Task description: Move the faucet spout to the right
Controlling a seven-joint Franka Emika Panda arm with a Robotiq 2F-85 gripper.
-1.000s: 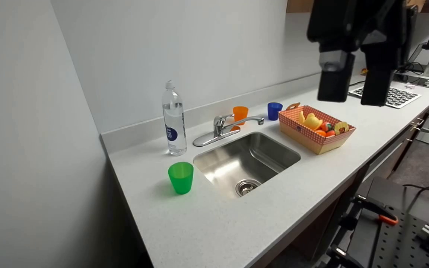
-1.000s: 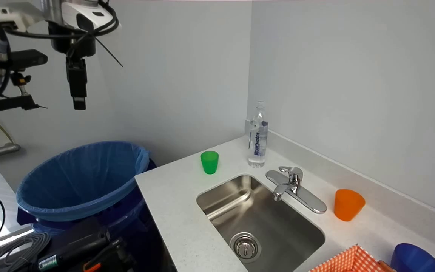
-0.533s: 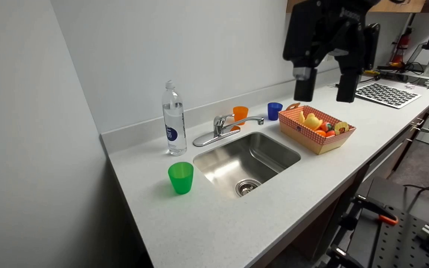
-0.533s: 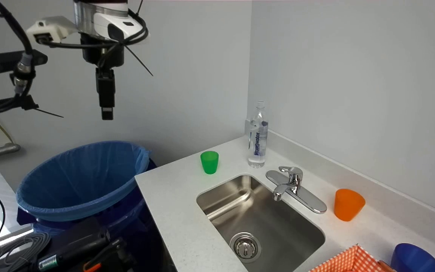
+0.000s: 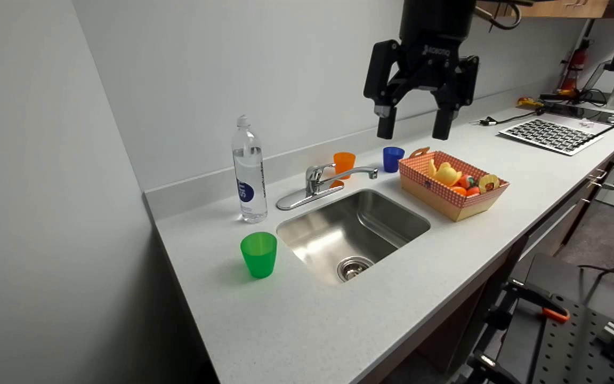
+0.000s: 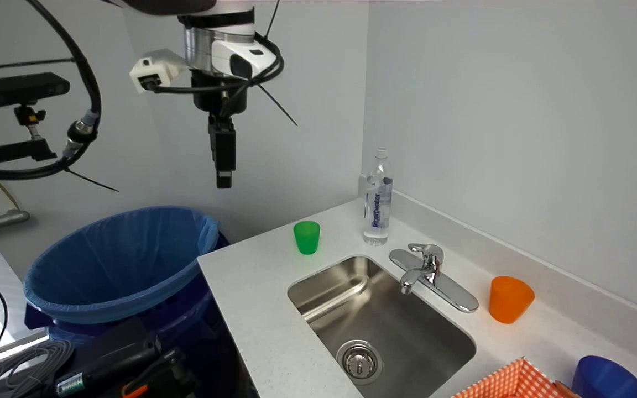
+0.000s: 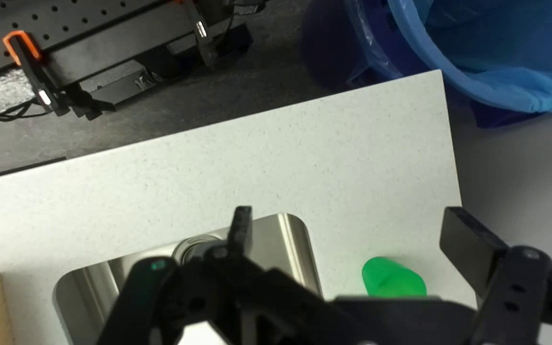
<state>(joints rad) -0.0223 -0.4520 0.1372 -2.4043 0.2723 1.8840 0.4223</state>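
The faucet spout is a slim chrome tube reaching from its short base over the sink. It also shows in an exterior view, where it points toward the front of the sink. My gripper is open and empty, high above the counter and apart from the spout. It shows side-on in an exterior view, with its jaws pointing down. In the wrist view the gripper has its jaws wide apart with nothing between the tips. The spout does not show in the wrist view.
A water bottle and a green cup stand left of the sink. An orange cup, a blue cup and a checkered basket of toy food stand beyond. A lined bin stands beside the counter.
My gripper has moved left and farther from the camera in an exterior view, and right and slightly down in an exterior view. It has stayed open. The spout has not moved.
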